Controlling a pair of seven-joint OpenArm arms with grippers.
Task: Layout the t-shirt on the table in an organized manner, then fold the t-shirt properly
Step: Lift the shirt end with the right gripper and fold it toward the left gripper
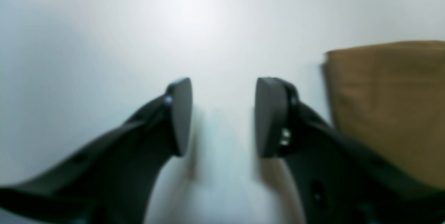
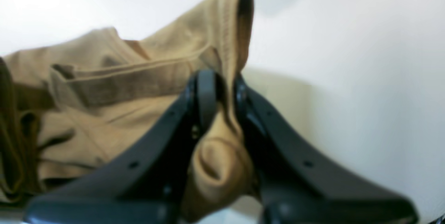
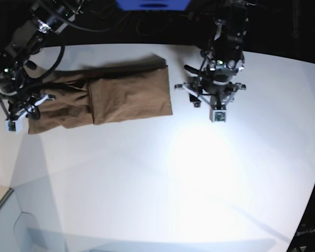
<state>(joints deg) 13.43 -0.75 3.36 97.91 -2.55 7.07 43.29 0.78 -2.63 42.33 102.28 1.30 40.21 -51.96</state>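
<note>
The right gripper [image 2: 222, 88] is pinched tight on a bunched fold of the shirt [image 2: 114, 88], hemmed cloth standing up between its fingers [image 2: 207, 92] and bulging out below them. The left gripper [image 1: 222, 116] stands partly open with nothing between its pads [image 1: 269, 116], over bare table [image 1: 104, 43] just beside the shirt's straight edge. In the base view the shirt [image 3: 110, 97] lies as a long folded strip near the table's [image 3: 173, 184] far edge, between the two arms.

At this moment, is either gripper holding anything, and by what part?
The right gripper is shut on the t-shirt, pinching a hemmed edge at its end. The left gripper is open over the table, holding nothing.
</note>
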